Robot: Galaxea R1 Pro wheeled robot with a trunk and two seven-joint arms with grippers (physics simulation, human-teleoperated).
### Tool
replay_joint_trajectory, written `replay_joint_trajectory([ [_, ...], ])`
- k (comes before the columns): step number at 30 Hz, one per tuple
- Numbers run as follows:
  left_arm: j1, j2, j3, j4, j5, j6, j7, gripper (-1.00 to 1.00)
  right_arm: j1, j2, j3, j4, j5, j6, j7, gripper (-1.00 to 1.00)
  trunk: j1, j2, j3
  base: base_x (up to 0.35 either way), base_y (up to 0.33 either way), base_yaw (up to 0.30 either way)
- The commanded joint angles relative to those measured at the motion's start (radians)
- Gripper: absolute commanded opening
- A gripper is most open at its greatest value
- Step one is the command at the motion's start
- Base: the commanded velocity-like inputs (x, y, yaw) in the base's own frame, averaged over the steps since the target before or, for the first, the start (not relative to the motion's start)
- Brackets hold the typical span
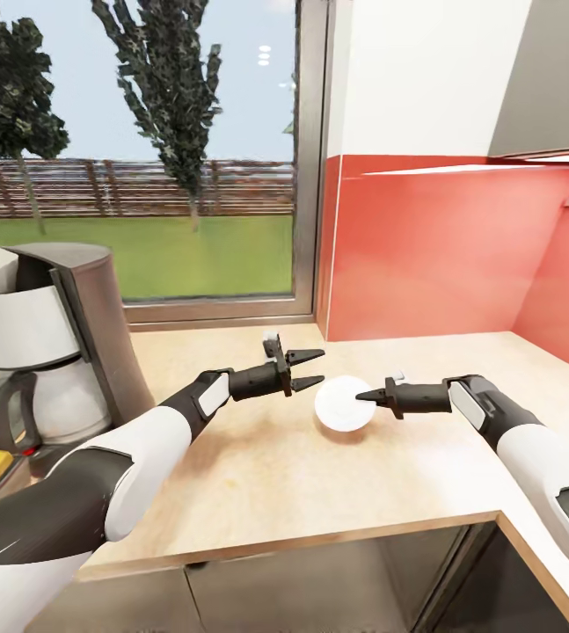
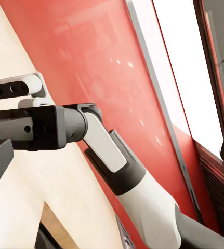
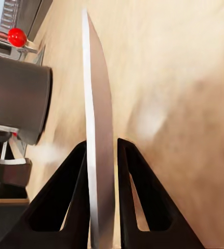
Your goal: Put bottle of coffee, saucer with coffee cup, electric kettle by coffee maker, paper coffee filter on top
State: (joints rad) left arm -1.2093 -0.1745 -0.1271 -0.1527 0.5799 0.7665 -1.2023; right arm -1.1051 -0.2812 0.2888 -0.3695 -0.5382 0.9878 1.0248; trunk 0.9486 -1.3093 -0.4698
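One item in play: right gripper (image 1: 361,396) clamps the saucer (image 1: 344,403) by its rim above the kitchen countertop (image 1: 275,475), not yet set beside the coffee maker (image 1: 42,352). Left gripper (image 1: 315,369) spread, empty. Cup, filter, kettle steps unconfirmed.

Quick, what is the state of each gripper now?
Left gripper: open, holding nothing.
Right gripper: shut on the saucer, gripping its rim edge-on.
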Motion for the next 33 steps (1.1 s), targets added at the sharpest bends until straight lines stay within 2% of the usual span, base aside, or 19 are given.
replay_joint_trajectory([
  [1,-0.001,0.0,-0.006,0.001,0.008,0.007,-0.002,1.0,-0.001,-0.001,0.004,0.0,-0.004,0.005,0.005,-1.0,0.0,-0.001,-0.001,-0.104,0.0,0.0],
  [7,-0.001,0.0,-0.006,0.001,0.008,0.008,-0.002,1.0,-0.001,-0.001,0.005,0.0,-0.005,0.005,0.006,-1.0,0.0,-0.001,-0.001,-0.054,0.0,0.0],
  [15,-0.001,0.0,-0.006,0.002,0.008,0.008,-0.006,1.0,-0.001,-0.001,0.004,0.002,-0.005,0.005,0.006,-1.0,0.0,-0.001,-0.001,-0.207,0.025,0.0],
  [19,-0.001,0.0,-0.006,0.002,0.008,0.008,-0.032,1.0,-0.001,-0.001,0.004,0.004,-0.005,0.005,0.005,-1.0,0.0,-0.001,-0.001,-0.035,0.038,0.0],
  [26,-0.001,0.0,-0.006,0.002,0.008,0.008,-0.037,1.0,-0.001,-0.001,0.004,0.007,-0.005,0.005,0.005,-1.0,0.0,-0.001,-0.001,-0.005,0.166,0.0],
  [33,-0.001,0.0,-0.006,0.004,0.008,0.008,-0.037,1.0,-0.001,-0.002,0.004,0.005,-0.003,0.005,0.005,-1.0,0.0,-0.001,-0.001,-0.043,0.008,0.0],
])
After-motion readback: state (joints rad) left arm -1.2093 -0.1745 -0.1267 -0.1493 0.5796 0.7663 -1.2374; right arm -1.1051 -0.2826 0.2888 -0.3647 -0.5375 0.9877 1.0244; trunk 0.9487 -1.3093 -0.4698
